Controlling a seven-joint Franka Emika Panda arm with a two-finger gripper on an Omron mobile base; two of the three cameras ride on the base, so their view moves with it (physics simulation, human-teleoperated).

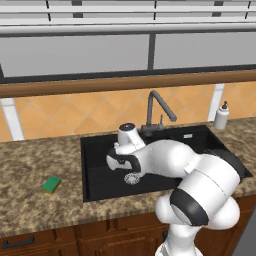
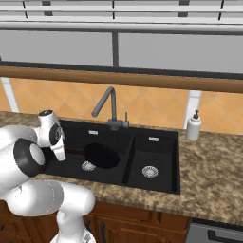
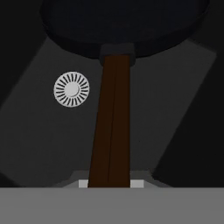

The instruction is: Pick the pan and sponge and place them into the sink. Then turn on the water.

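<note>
My gripper point(image 3: 110, 183) is shut on the brown wooden handle point(image 3: 111, 122) of the black pan point(image 3: 122, 22). In the right base view the pan point(image 2: 101, 155) hangs low inside the larger basin of the black sink point(image 2: 176, 142), just right of that basin's silver drain point(image 2: 88, 166). The hand view looks down the handle, with the drain point(image 3: 71, 89) to its left. The green and yellow sponge point(image 1: 51, 184) lies on the counter left of the sink point(image 1: 90, 145), well apart from the hand. No water is in view at the faucet point(image 2: 107, 107).
A white soap dispenser point(image 2: 192, 126) stands on the counter at the sink's back right. The dark gooseneck faucet point(image 1: 159, 107) rises behind the basins. The smaller basin has its own drain point(image 2: 150, 171). Speckled granite counter point(image 1: 35, 160) stretches to the left.
</note>
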